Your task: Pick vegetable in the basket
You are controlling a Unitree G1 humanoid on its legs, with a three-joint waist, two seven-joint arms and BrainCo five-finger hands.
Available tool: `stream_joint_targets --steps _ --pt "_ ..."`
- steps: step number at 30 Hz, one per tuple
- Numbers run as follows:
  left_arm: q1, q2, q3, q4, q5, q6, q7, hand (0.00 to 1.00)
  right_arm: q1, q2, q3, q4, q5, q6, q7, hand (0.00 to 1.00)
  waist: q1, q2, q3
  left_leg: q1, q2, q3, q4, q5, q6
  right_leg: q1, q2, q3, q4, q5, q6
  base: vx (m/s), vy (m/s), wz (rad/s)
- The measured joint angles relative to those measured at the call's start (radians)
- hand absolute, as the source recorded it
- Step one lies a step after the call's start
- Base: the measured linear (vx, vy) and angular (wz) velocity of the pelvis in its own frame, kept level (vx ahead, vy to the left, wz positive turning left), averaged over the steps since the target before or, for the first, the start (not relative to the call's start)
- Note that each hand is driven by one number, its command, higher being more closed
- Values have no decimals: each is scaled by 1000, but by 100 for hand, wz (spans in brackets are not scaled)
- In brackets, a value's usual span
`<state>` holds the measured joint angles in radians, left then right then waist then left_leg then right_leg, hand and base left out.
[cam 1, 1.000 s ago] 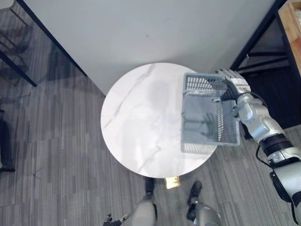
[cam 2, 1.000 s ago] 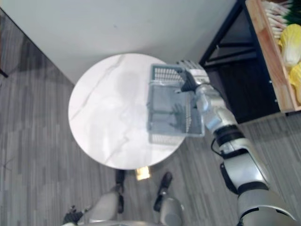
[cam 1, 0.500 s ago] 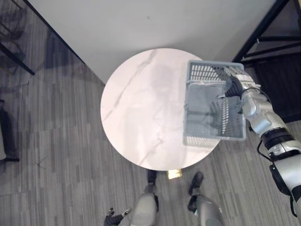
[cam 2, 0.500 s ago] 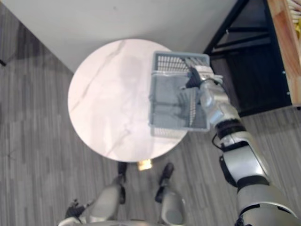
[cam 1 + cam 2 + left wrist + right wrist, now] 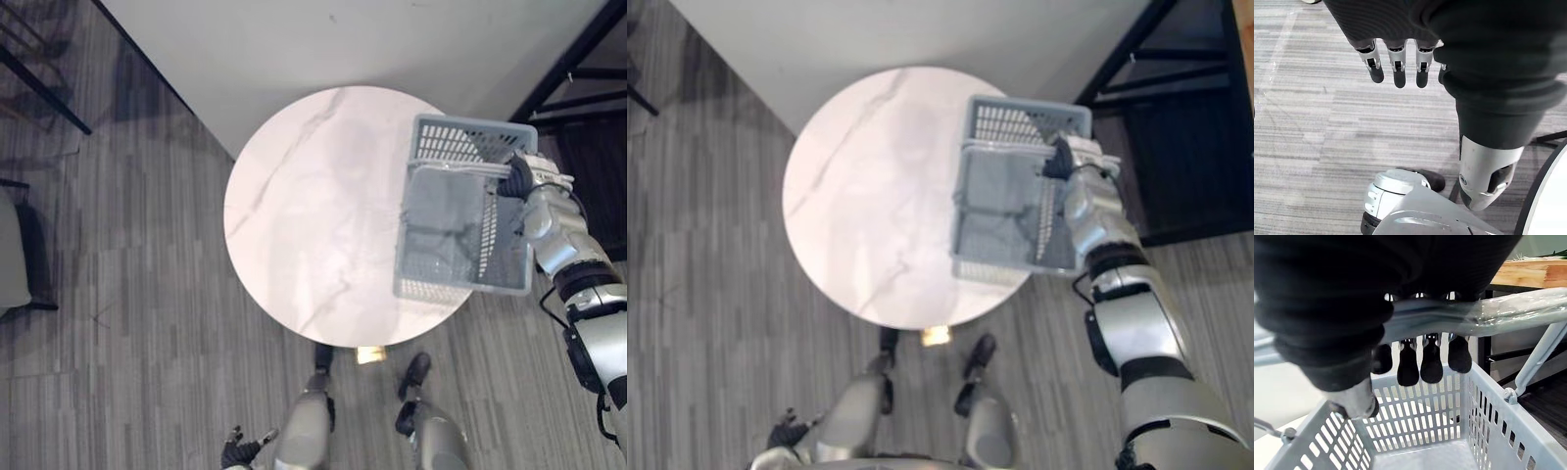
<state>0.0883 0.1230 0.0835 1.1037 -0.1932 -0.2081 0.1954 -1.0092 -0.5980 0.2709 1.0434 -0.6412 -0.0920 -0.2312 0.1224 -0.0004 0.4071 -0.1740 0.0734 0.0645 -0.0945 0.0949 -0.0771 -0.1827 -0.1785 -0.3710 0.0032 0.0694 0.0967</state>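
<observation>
– Firstly, the vegetable: any entry?
– Not in the basket [image 5: 460, 145], not in either hand. Otherwise its place cannot be told. Something pale and green lies on a wooden ledge [image 5: 1533, 275] beyond, too small to name.
– Basket, description?
– Grey plastic, slotted walls. Its floor is bare wherever the head views and the right wrist view look in.
– Position?
– Standing on the right-hand edge of the table [image 5: 313, 215], partly past the rim. It is judged to be resting on the top rather than lifted.
– Holder?
– Right hand [image 5: 526, 181]: fingers [image 5: 1421, 363] curled over the handle, thumb below, closing on it.
– Other hand?
– Left hand [image 5: 1396, 61]: low, over the floor [image 5: 118, 294], fingers straight and slightly apart, holding nothing.
– Surroundings?
– Table round, white, marbled. White wall [image 5: 343, 39] behind it. Black rack frame [image 5: 568, 69] to the right.
– Progress?
– Judged early. Under way: basket being grasped by the handle. Left: reach a vegetable, grasp it, most likely with the free left hand, and put it in the basket.
</observation>
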Motion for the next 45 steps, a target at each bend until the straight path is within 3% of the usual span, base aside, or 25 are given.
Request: stream_joint_targets --steps 6,10,13,18,19,22,28,33,37,45 --pt "-9 1 -1 0 4 6 0 0 9 10 53 -24 -63 16 25 100 2 0 0 14 2 -14 0 4 -7 19 1 -3 0 0 0 4 1 4" --pt "-15 7 -1 0 20 25 -4 0 53 31 223 -183 -102 8 83 100 1 -12 -12 42 12 4 0 2 -10 38 9 16 0 0 0 -7 -3 -12" --pt "-17 15 1 -1 48 40 -5 0 121 55 356 -326 -108 -44 144 100 0 -32 -52 54 22 17 0 -2 -16 40 20 35 0 0 0 3 -13 -14" --pt "-16 31 13 0 86 59 -9 0 249 65 448 -509 -103 -107 201 100 -17 -73 -130 78 24 47 0 -5 -20 48 22 67 -2 0 1 17 1 -18" --pt "-11 37 31 1 94 65 -18 0 275 63 464 -559 -96 -130 220 100 -26 -89 -154 93 25 67 0 -8 -22 50 23 89 -2 2 3 1 10 -28" --pt "-2 40 41 10 125 66 -29 0 334 6 484 -660 -64 -161 236 100 -38 -98 -199 115 24 96 0 -20 -17 52 25 125 -2 6 10 -15 19 -35" --pt "25 42 40 39 139 72 -51 0 476 -152 473 -767 -51 -182 264 100 -72 -95 -269 143 21 149 -1 -31 -13 53 31 196 -20 16 20 -18 16 -26" --pt "40 43 37 51 176 87 -71 0 652 -279 342 -862 -51 -187 266 100 -94 -85 -293 153 24 173 -1 -35 -14 52 38 225 -25 22 18 6 -7 -16" --pt "54 38 20 51 181 86 -89 0 798 -367 238 -883 -57 -209 263 100 -101 -62 -326 168 24 200 -1 -47 -14 54 42 250 -29 23 19 38 -5 -17" --pt "68 38 -6 58 216 86 -93 0 1004 -387 82 -837 -69 -223 234 100 -134 -45 -345 196 24 226 -1 -60 -17 71 44 273 -35 23 19 20 -8 -9"
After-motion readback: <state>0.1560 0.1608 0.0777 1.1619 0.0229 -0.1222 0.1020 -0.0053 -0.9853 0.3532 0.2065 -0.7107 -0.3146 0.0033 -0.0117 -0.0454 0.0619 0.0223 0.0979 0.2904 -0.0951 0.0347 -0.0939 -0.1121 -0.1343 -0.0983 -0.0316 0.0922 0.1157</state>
